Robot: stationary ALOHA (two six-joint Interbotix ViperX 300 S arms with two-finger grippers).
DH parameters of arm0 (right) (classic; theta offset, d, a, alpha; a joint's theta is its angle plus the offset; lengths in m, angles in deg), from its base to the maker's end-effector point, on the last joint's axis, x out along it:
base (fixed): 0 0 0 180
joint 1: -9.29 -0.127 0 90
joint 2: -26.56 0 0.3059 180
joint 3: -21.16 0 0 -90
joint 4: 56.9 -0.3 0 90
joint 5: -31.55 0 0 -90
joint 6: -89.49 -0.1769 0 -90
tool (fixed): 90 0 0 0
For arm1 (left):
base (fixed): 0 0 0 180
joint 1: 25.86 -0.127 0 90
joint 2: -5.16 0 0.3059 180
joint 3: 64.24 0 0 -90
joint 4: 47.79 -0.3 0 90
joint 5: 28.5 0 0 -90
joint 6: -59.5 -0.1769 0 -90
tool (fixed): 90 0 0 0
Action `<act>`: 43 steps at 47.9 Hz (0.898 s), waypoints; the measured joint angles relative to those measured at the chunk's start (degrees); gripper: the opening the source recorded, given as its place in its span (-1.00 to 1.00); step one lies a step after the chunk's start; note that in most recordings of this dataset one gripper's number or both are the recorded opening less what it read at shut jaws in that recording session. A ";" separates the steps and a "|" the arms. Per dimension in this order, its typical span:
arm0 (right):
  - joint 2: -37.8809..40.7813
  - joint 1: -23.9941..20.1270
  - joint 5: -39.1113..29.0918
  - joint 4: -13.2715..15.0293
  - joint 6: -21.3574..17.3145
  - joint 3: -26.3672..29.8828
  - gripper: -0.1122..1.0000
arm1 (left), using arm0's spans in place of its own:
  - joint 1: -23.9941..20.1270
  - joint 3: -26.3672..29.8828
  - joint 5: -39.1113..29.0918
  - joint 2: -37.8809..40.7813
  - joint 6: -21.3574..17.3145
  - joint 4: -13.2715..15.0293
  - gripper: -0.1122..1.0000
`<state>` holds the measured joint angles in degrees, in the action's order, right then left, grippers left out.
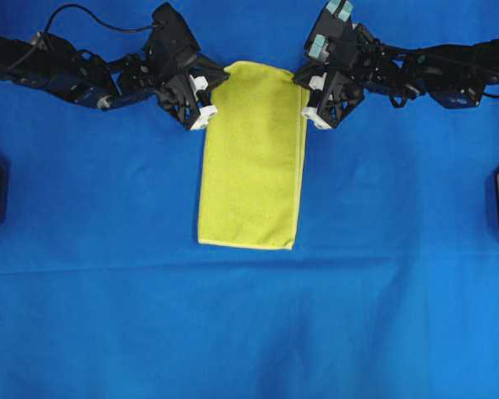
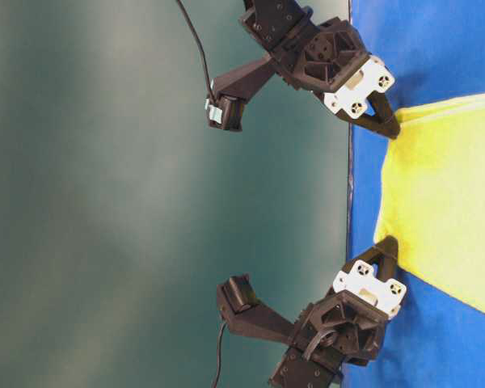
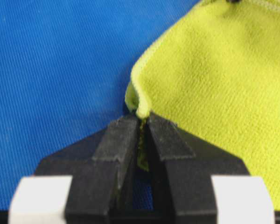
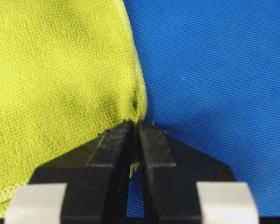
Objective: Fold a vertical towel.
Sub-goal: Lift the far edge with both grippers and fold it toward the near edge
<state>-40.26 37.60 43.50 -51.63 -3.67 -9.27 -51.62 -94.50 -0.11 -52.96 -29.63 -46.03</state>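
Towel [image 1: 254, 158] lies lengthwise on blue cloth [image 1: 100, 274], long axis running away from arms, far end flat. Left gripper [image 3: 141, 122] pinches towel's near left corner, fabric bunched between pressed-together jaws. Right gripper [image 4: 134, 123] pinches near right corner likewise. Both corners puckered at fingertips; stitched hem visible along edges.

1. Overhead, we look straight down on the whole surface [image 1: 249, 332].
2. At table level, we face both arms from low down, the picture turned sideways.
3. Each wrist view sits close behind its pincer; all four share the towel [image 1: 254, 158].
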 measured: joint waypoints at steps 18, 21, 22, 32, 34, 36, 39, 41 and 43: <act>0.00 0.09 0.00 0.09 -0.09 0.09 -0.70 | 0.35 -1.14 -2.55 -2.29 -0.09 0.00 -0.73; -0.09 0.44 0.00 0.09 0.00 0.44 -0.70 | 0.35 -0.97 -3.08 -2.90 -0.18 0.00 -0.73; -0.09 0.62 0.00 0.09 0.00 0.53 -0.70 | 0.35 -0.88 -3.08 -2.99 -0.18 0.00 -0.73; -0.35 3.78 0.00 1.05 0.18 2.02 -0.70 | -2.11 0.79 -2.99 -3.16 -0.44 0.00 -0.73; -0.44 4.39 0.00 1.58 0.18 2.46 -0.70 | -2.64 1.23 -2.72 -3.16 -0.53 0.00 -0.73; -0.35 4.83 0.00 1.93 0.18 2.81 -0.70 | -3.25 1.58 -2.46 -3.16 -0.97 0.00 -0.73; -0.35 5.45 -0.09 2.37 0.18 3.43 -0.70 | -3.96 2.02 -2.20 -3.25 -1.67 0.00 -0.73; -0.35 5.80 -0.09 2.55 0.09 3.69 -0.70 | -4.31 2.37 -1.93 -3.25 -2.20 0.00 -0.73; -0.44 6.06 -0.09 2.72 0.18 3.96 -0.70 | -4.57 2.72 -1.85 -3.16 -2.55 0.00 -0.73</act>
<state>-40.70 43.66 43.41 -48.91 -3.50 -5.32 -56.19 -91.77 -1.96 -56.12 -32.17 -46.03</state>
